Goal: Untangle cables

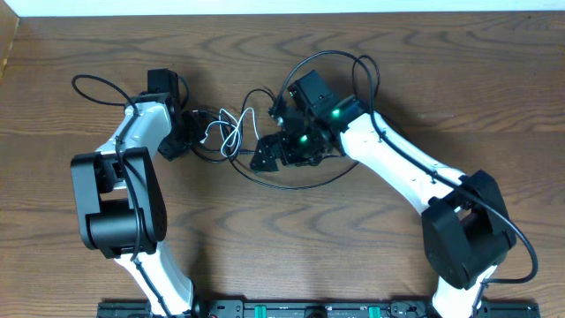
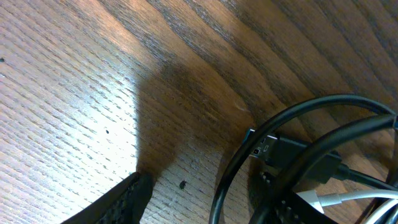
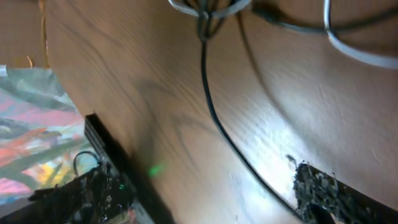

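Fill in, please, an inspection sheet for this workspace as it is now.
Surface: wooden table, bare grain.
Job's things: black cables and a white cable, tangled together at the centre.
Clutter: nothing seen.
Grippers: left tool has its jaws apart, the tangle at one side; right tool is close to the tangle, open.
Cables: thick arm cables loop behind both arms.
Surroundings: colourful sheet beyond the table edge.
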Robot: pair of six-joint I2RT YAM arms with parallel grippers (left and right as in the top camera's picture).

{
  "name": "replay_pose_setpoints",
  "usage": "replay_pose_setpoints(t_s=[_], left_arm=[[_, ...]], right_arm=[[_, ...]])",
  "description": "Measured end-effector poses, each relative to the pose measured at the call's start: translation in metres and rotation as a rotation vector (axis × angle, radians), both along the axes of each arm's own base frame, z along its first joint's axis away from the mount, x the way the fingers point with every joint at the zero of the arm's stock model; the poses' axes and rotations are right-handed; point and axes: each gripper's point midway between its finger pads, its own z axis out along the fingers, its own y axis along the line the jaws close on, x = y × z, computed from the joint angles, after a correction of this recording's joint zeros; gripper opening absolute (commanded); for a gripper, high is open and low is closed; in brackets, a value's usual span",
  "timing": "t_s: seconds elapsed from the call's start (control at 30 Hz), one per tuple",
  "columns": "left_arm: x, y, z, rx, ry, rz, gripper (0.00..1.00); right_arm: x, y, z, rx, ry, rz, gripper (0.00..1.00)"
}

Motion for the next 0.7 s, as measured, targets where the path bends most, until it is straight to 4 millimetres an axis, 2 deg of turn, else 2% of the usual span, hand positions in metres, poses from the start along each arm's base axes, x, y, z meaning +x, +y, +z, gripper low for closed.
replay_pose_setpoints(t_s=[0.17, 0.5, 0.7], left_arm=[[0.0, 0.0, 0.0, 0.0, 0.0, 0.0, 0.57], [0.0, 0.0, 0.0, 0.0, 0.0, 0.0, 0.57], [0.0, 0.0, 0.0, 0.0, 0.0, 0.0, 0.57]], right_arm=[[0.008, 0.009, 0.001, 0.0, -0.129, 0.049, 0.84], [-0.01, 0.032, -0.017, -0.179, -0.367, 0.161, 0.84], [-0.003, 0.039, -0.017, -0.271, -0.518, 0.145, 0.81]])
